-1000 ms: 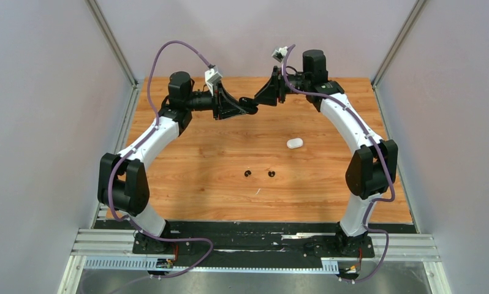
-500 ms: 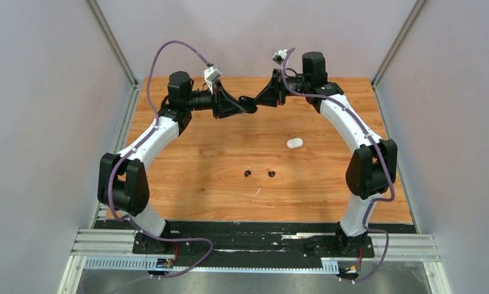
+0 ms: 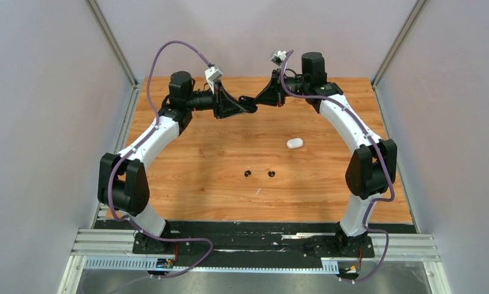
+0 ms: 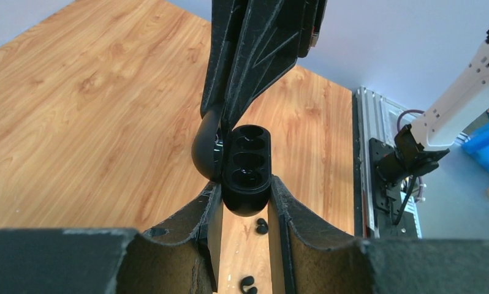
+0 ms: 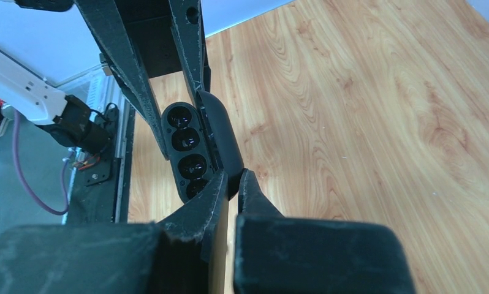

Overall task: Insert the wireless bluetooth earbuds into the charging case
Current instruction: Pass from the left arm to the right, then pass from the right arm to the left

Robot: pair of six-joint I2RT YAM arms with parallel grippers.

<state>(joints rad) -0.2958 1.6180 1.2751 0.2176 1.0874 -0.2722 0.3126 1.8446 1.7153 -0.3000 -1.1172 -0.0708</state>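
Earbuds, two black ones (image 3: 247,174), lie side by side on the wooden table (image 3: 187,159) near its middle, well apart from both grippers. Farther off and to the right rests one white pebble-shaped case (image 3: 295,143), closed. Over the far part of the table, the left gripper (image 4: 245,190) clamps the base of one black charging case (image 4: 248,162), which is open with empty wells. The right gripper (image 5: 231,180) is pinched tight on its lid (image 5: 220,138).

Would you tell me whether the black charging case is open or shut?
Open: the black charging case has its lid swung off the base, exposing the wells.
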